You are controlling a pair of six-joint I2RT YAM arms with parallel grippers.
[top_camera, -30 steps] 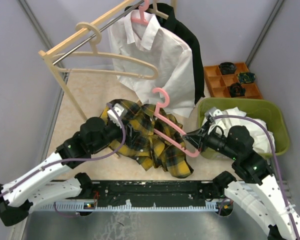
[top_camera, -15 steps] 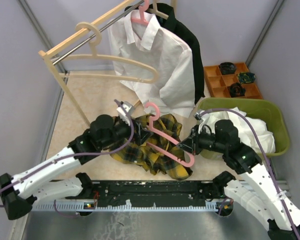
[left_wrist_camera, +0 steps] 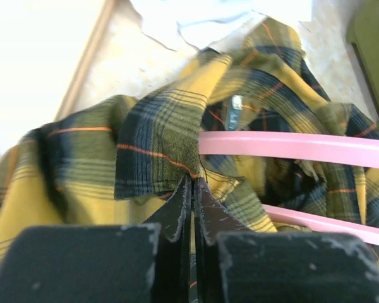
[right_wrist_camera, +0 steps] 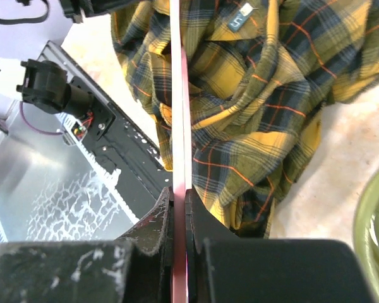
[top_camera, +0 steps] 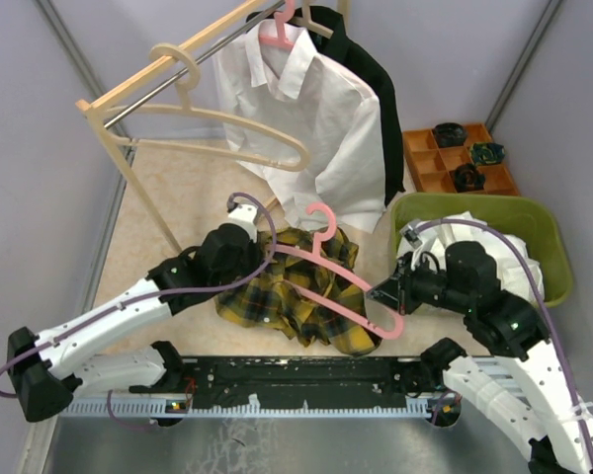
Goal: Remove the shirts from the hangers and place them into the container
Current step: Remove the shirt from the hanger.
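The left gripper (left_wrist_camera: 191, 189) had just snapped closed. A second earlier its jaws stood wide, farther from the container (top_camera: 474, 200) than the shirt heap; now they were clenched on a fold of the plaid shirt (top_camera: 267, 296) by its collar, just under one arm of the pink hanger (left_wrist_camera: 290, 144). The left arm had moved mostly downward to get there.

The right gripper (right_wrist_camera: 180, 192) had not changed its hold. It stayed clamped on the hanger's end nearest the container, though it had swung the hanger away from the container and then drawn it back.

The plaid shirt itself lay crumpled on the tabletop beside the container's near-left corner, outside it and still threaded on the hanger (the wrist views showed cloth on both sides of the pink bar). One white shirt (top_camera: 474, 229) already sat inside the container. Another white shirt (top_camera: 316, 118) and the black shirt (top_camera: 376, 89) hung well beyond the container's far-left side.

With the cloth pinned by one arm and the hanger held by the other, the pair looked set to pull the two apart. The shirt was probably close to coming free, though none of it had yet moved over the container's rim.
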